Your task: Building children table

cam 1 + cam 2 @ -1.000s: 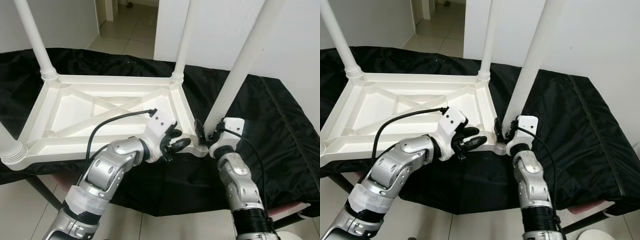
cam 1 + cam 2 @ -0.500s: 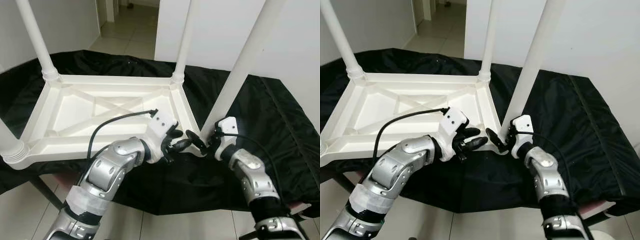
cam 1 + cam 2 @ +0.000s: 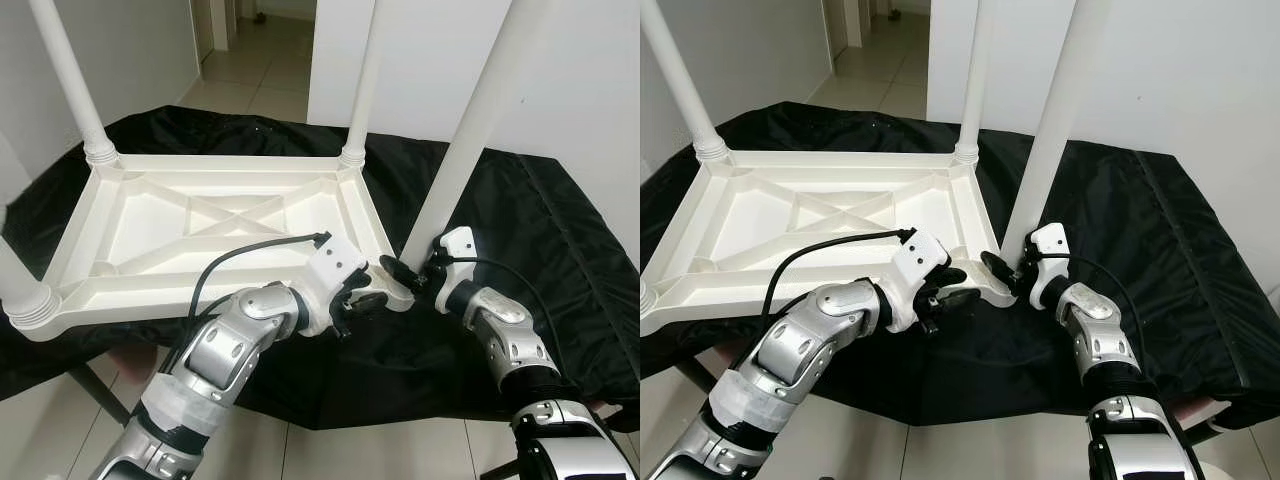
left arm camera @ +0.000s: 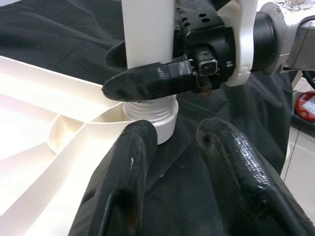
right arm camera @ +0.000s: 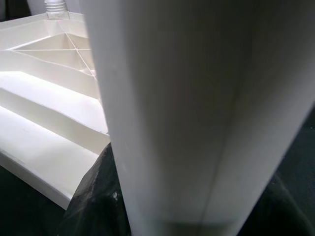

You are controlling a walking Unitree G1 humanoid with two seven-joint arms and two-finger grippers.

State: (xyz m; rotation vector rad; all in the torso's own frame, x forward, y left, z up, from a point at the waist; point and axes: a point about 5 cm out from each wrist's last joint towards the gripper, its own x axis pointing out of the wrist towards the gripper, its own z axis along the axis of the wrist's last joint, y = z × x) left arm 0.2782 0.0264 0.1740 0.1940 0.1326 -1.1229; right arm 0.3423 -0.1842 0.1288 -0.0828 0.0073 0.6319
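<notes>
A white plastic children's table (image 3: 230,160) lies upside down on a black cloth, its legs pointing up. My right gripper (image 3: 406,272) is shut on the near right leg (image 3: 470,130) just above its threaded socket (image 4: 150,115). One of its fingers (image 4: 147,83) crosses the front of the leg and the other sits behind it. In the right wrist view the leg (image 5: 187,98) runs between the pads. My left gripper (image 3: 358,298) hovers at the table's near right corner, just short of that socket. Its fingers (image 4: 133,162) are apart with only cloth between them.
Three more legs stand in their corners: far left (image 3: 70,80), far right (image 3: 365,80) and near left (image 3: 15,290). The black cloth (image 3: 560,260) covers the low support and drops off at the front edge. Tiled floor lies below, a white wall and a doorway behind.
My right arm has swung out to the right around the leg, keeping its gripper at the base. The leg now stands a little more upright. My left gripper has slid closer to the corner.
</notes>
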